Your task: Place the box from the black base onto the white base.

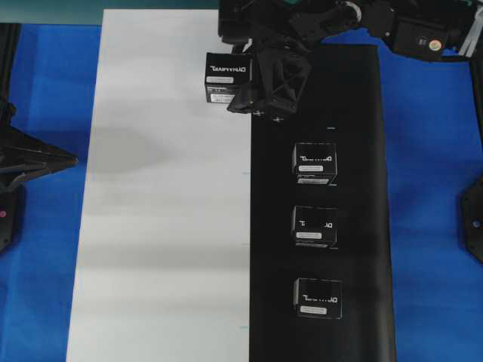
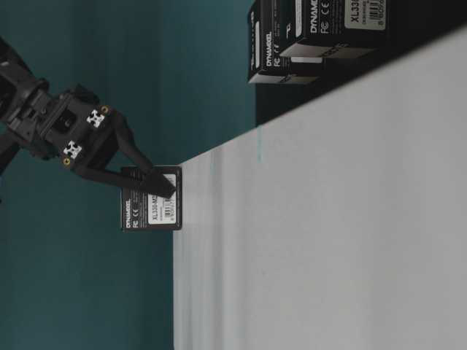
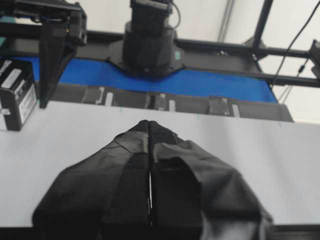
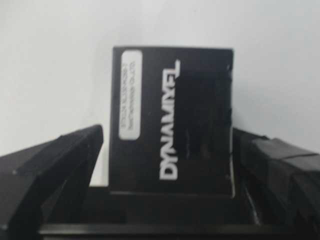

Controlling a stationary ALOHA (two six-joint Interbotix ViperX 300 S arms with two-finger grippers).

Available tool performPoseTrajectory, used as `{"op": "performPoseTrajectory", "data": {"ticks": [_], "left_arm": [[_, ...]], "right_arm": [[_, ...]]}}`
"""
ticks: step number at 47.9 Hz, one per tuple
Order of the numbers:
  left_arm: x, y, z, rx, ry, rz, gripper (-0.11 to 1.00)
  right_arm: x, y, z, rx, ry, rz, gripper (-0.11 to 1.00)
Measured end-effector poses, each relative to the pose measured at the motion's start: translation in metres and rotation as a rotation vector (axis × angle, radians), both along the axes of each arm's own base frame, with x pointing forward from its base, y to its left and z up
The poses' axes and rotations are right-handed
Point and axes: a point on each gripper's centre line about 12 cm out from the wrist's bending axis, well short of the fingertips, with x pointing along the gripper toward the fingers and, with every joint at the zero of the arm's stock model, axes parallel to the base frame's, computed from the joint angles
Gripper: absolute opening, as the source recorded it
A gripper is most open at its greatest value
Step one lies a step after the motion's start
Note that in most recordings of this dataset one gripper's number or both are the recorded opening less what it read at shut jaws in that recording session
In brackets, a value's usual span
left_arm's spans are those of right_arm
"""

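The box point(image 1: 228, 78) stands on the white base point(image 1: 166, 226) at its far right corner, next to the black base point(image 1: 355, 113). My right gripper point(image 1: 247, 77) reaches over from the right and straddles it. In the right wrist view the box point(image 4: 172, 120) sits between the spread fingers of the right gripper point(image 4: 169, 132), with white board showing between the left finger and the box; the gripper is open. The table-level view shows a finger beside the box point(image 2: 152, 198). My left gripper point(image 3: 150, 125) is shut and empty, high over the blue table.
Three look-alike boxes stand in a row on the black base point(image 1: 315, 162), point(image 1: 315, 226), point(image 1: 318, 297). Blue table point(image 1: 430, 151) surrounds both bases. The left arm point(image 1: 30, 160) rests at the left edge, off the white base. The right arm's body point(image 1: 332, 26) hangs over the far end.
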Motion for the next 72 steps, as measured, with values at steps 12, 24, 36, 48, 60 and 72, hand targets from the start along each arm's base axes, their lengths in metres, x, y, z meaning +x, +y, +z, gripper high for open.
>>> {"op": "performPoseTrajectory", "data": {"ticks": [12,24,36,48,60,72], "left_arm": [[-0.001,0.000,-0.004,0.000,0.038,0.001,-0.06],[-0.002,0.000,-0.007,-0.001,0.066,0.001,-0.06],[-0.005,0.000,-0.004,0.001,0.048,0.001,-0.06],[-0.005,0.000,-0.004,0.001,0.049,0.001,-0.06],[-0.005,0.000,-0.004,-0.001,0.049,0.001,-0.06],[-0.005,0.000,-0.005,0.001,0.055,0.001,-0.06]], "right_arm": [[-0.016,0.004,0.007,-0.002,-0.003,-0.004,0.99],[-0.040,0.011,0.015,-0.006,-0.010,-0.012,0.99],[-0.071,0.008,0.022,-0.011,-0.024,-0.058,0.99],[-0.099,0.014,0.025,-0.018,-0.033,-0.077,0.99],[-0.121,0.028,0.031,-0.032,-0.059,-0.072,0.99],[-0.142,0.044,0.043,-0.080,-0.163,-0.086,0.99]]}}
